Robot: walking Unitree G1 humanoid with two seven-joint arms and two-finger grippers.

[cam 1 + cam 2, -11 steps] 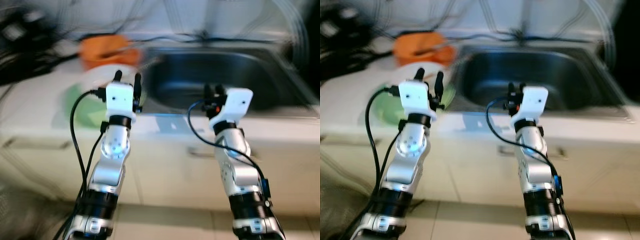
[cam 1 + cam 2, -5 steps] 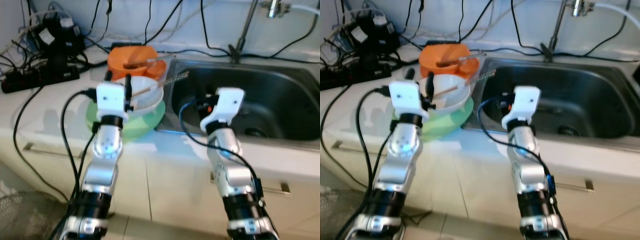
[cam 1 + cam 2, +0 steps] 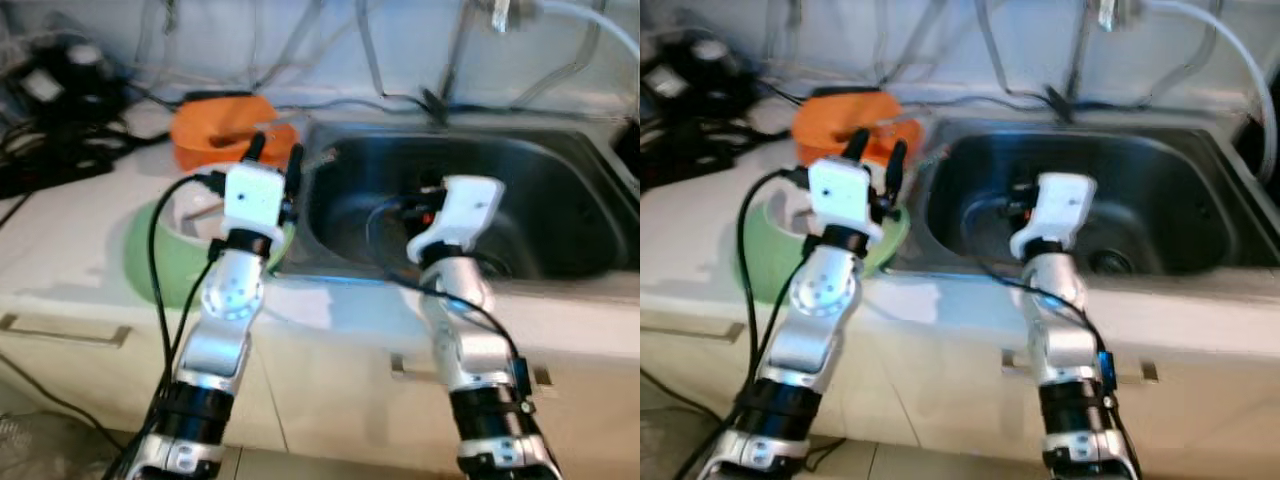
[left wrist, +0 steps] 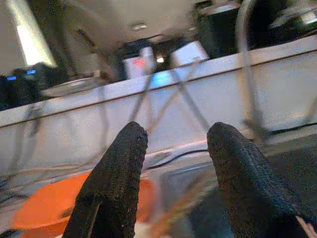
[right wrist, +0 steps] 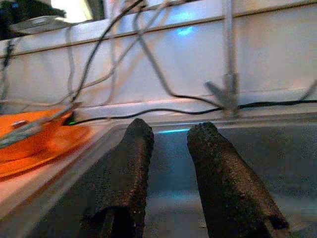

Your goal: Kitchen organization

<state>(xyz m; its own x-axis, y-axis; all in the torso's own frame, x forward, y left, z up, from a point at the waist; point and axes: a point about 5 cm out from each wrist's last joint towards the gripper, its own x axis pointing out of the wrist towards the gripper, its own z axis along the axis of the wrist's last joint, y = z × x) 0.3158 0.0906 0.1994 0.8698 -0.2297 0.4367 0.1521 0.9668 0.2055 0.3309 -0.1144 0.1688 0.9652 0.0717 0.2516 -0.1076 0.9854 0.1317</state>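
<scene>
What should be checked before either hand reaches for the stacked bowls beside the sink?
1. Left hand open and holding nothing: ok.
2. Right hand open and holding nothing: ok.
3. Left hand raised above the green bowl, near the sink edge: ok.
4. Right hand over the sink basin, apart from the bowls: ok.
5. Orange bowl holds a utensil: yes; whether it could tip out: cannot tell.
6. Cables behind the bowls out of the reach path: cannot tell.

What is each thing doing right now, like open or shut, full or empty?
Left gripper: open, holding nothing, raised over the bowls.
Right gripper: open, holding nothing, over the sink.
Sink: looks empty, drain uncovered.
Orange bowl: upright, something lying in it.
Green bowl: upright, a white bowl nested inside.
</scene>
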